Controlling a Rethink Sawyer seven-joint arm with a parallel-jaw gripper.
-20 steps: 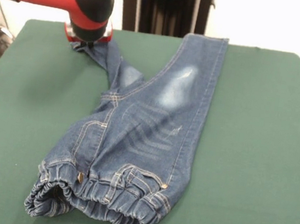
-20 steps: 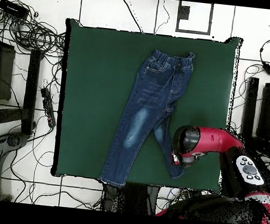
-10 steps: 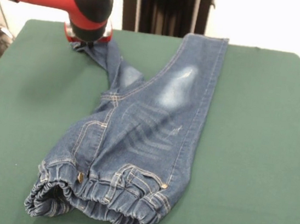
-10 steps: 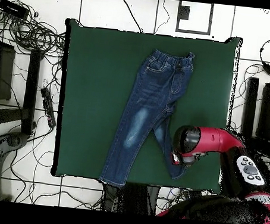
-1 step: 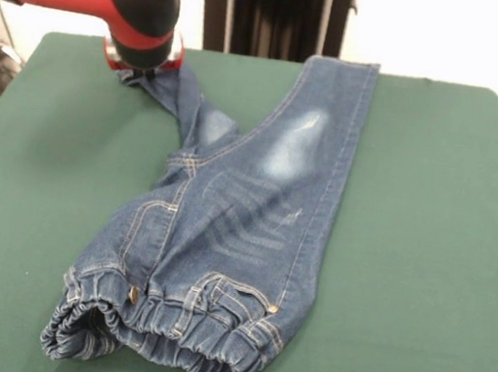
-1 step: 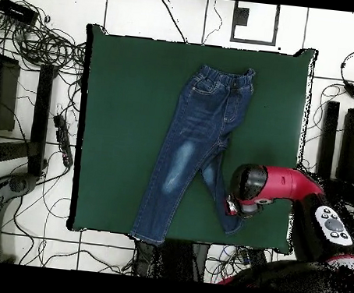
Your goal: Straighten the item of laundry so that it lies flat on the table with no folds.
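The item of laundry (image 5: 245, 213) is a small pair of blue jeans on the green table (image 5: 428, 219). Its gathered waistband (image 5: 156, 334) is nearest the camera. One leg runs straight to the far edge. The other leg (image 5: 186, 104) is twisted narrow and angles off to the far left, where its cuff ends right under my gripper (image 5: 141, 64). The arm's red and black head covers the gripper there, so its grip is hidden. From overhead the jeans (image 6: 193, 139) lie mid-table, and the gripper (image 6: 235, 208) sits over the cuff of the splayed leg.
Cables and black equipment (image 6: 41, 52) lie on the floor left of the table in the overhead view. The straight leg's cuff (image 6: 149, 232) reaches the table edge on the robot's side.
The arm's head has shifted a little, leftward in the front view. The jeans lie almost as before.
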